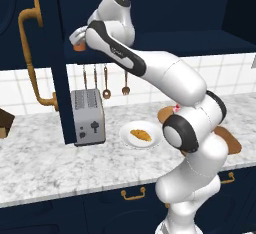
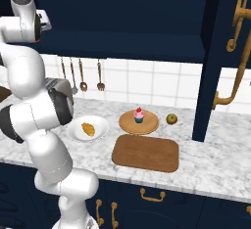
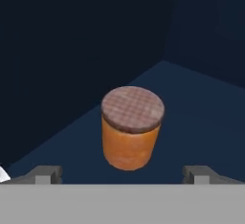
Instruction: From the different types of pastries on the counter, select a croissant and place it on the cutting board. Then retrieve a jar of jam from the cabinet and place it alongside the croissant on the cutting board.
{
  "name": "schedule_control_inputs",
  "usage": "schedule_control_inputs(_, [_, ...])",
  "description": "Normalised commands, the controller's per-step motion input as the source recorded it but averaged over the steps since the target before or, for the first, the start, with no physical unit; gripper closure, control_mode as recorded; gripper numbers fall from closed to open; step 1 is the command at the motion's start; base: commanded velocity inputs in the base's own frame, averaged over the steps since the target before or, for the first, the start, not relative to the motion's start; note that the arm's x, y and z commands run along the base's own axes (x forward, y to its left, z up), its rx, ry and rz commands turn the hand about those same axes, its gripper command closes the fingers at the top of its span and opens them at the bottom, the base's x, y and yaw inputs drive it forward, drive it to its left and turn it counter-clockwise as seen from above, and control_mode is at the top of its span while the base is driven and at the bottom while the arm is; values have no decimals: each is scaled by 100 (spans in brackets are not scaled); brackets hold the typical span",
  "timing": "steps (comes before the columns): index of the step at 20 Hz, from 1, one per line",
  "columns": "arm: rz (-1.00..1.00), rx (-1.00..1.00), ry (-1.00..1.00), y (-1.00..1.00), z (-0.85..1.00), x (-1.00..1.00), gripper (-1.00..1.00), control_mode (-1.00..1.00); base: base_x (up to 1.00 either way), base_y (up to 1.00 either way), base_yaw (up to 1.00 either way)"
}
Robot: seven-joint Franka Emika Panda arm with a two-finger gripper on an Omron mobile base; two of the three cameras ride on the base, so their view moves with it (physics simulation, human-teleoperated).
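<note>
The jar of jam (image 3: 132, 127) sits upright on the dark cabinet (image 1: 150, 8) floor just ahead of the jaws, which stand wide and empty to either side of it. The jam step seems to be in hand, though the croissant (image 2: 88, 128) lies on a white plate (image 2: 100, 131), not the cutting board (image 2: 145, 153) — next, ease forward and close around the jar's body. No label or writing is readable.

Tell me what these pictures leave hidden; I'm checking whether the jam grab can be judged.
- Left base view: the white wrist and hand hide the claw; a sliver of the orange-brown jam jar with brown lid peeks out.
- Left base view: the white arm covers most of the brown wooden cutting board.
- Hand view: the dark cabinet shelf beyond the jar is unreadable.
</note>
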Motion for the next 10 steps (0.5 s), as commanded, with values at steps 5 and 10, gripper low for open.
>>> schedule_control_inputs(5, [0,4,-1,7,-10,34,-100,-100,0,0,0])
schedule_control_inputs(10, [0,8,0,20,-4,41,-100,-100,0,0,0])
